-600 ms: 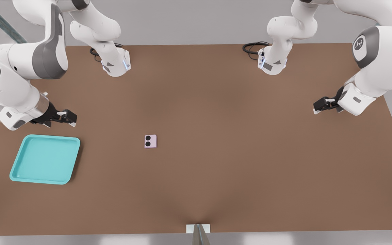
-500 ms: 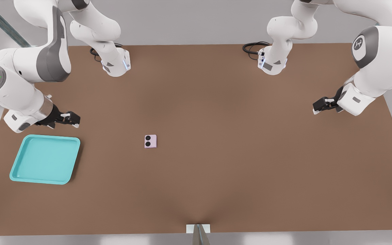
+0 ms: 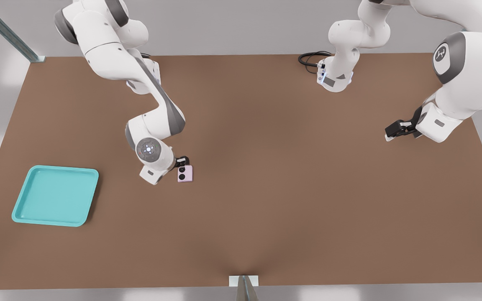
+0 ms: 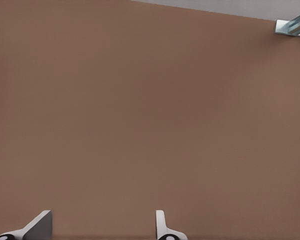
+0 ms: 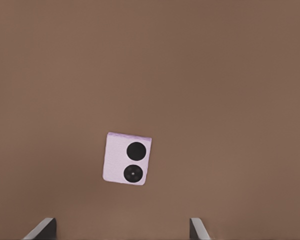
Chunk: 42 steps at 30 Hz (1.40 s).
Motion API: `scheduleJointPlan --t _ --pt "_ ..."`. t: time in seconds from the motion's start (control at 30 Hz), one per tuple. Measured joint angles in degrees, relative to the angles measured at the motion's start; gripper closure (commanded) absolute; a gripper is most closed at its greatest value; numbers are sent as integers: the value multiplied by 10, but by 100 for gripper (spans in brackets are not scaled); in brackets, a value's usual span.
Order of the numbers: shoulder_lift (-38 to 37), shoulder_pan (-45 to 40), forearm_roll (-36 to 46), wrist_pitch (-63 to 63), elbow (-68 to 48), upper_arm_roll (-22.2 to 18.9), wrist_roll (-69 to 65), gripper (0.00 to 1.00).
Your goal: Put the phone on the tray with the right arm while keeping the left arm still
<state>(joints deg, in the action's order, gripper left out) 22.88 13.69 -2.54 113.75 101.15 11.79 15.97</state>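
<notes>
The pale pink phone (image 3: 185,173) lies flat on the brown table near its middle, its two black lenses facing up. My gripper (image 3: 181,161) hangs just above the phone's far edge on the right arm (image 3: 147,150). In the right wrist view the phone (image 5: 127,158) sits on the table ahead of the gripper (image 5: 119,231), roughly centred between the two fingertips (image 5: 41,229), which stand wide apart and hold nothing. The gripper is open. The turquoise tray (image 3: 55,195) rests empty at the front view's left, well away from the phone.
The two arm bases (image 3: 142,79) (image 3: 335,77) stand at the table's far edge, a black cable (image 3: 310,58) beside one. The left arm's gripper (image 3: 398,128) hovers at the front view's right. A small white bracket (image 3: 243,280) sits at the near edge.
The right arm has swung from just beyond the tray toward the front view's right and now holds its gripper over the phone. Phone and tray have not moved.
</notes>
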Motion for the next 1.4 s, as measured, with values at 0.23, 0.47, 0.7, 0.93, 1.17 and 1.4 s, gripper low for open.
scheduleJointPlan --t 0.23,0.47,0.7,0.93,1.17,1.4 --pt "47 1 0 107 21 4 97 0" --pt "63 1 0 161 60 17 161 0" --pt "84 0 0 227 107 18 197 0" --pt "100 -25 -1 274 118 18 207 0" --pt "106 -21 -10 299 126 25 191 0" --pt "107 -20 -13 308 126 33 176 0"
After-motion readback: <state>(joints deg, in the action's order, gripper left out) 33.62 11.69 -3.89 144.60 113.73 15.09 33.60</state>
